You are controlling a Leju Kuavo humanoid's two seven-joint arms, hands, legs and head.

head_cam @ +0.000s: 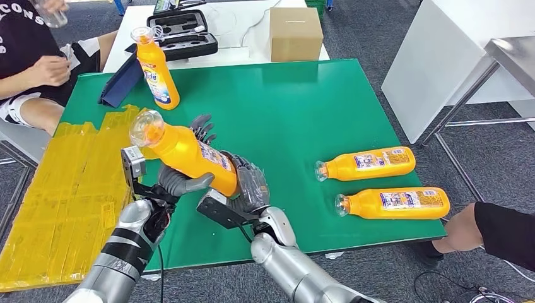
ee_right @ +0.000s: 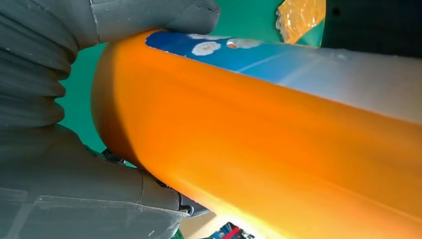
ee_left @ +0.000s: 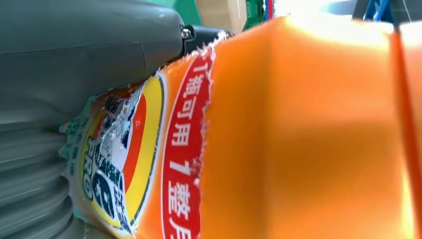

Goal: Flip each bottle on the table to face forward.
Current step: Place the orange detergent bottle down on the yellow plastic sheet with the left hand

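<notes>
Left of centre in the head view, the right hand holds an orange bottle (head_cam: 189, 154) above the green table (head_cam: 303, 107); it tilts with its clear cap toward the upper left and its base toward the lower right. The left hand (head_cam: 180, 180) is open around the body, thumb across the front, dark fingers showing behind; the right hand (head_cam: 249, 186) cups the base. In the left wrist view the held bottle's label (ee_left: 144, 164) is torn at the edges, red and yellow with blue print, beside bare orange plastic. A second bottle (head_cam: 158, 69) stands upright at the upper left of the table. Two more lie on their sides at the right, caps pointing left: one (head_cam: 369, 163) above, the other (head_cam: 394, 203) just below it near the table's front edge, labels facing up. Beyond the table, at the top of the frame, an open black case (head_cam: 180, 35) holds pale items in foam cut-outs, and a closed cardboard box (head_cam: 295, 33) sits to its right.
</notes>
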